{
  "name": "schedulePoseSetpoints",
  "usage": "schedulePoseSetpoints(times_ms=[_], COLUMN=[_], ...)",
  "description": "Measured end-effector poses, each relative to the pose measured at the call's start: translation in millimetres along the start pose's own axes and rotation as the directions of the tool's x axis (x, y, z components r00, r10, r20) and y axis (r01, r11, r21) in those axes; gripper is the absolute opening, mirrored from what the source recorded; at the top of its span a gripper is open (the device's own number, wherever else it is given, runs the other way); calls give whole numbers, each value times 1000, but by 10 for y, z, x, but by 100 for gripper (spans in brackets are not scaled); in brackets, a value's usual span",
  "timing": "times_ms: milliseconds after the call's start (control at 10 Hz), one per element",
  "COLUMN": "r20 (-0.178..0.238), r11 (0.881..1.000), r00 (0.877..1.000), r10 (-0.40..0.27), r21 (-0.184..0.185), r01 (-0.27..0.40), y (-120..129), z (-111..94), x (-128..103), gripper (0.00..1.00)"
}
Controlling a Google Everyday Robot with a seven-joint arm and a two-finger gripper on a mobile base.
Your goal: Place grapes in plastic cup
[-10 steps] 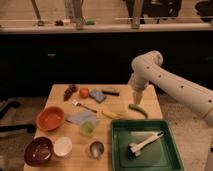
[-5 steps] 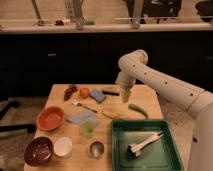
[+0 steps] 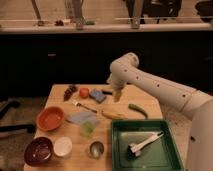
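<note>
The grapes, a small dark purple-red bunch, lie at the far left of the wooden table, next to the orange-red tomato. The plastic cup, pale yellow-green and translucent, stands near the table's middle, in front of a blue-grey cloth. My gripper hangs from the white arm above the far middle of the table, right of the tomato and a blue sponge. It is well apart from the grapes and the cup, with nothing seen in it.
An orange bowl, a dark purple bowl, a small white bowl and a metal cup stand at front left. A green tray holding a white brush is at front right. A banana, green pepper and fork lie mid-table.
The arm has swung left across the table, carrying the gripper from above the green pepper toward the sponge and tomato. The objects on the table have not moved.
</note>
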Motion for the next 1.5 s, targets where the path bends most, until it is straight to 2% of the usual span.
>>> schedulePoseSetpoints(times_ms=[100,200,700,1000,1500], r20=[0,4,22,29,28], r11=[1000,999,992,990,990], r00=[1000,999,992,989,990], r10=[-11,-32,-122,-143,-139], r21=[29,41,18,6,4], r01=[11,32,122,143,139], y=[-22,-67,-211,-309,-282], z=[40,96,362,449,449], x=[-74,-214,-718,-849,-824], gripper=[80,80,80,80,80])
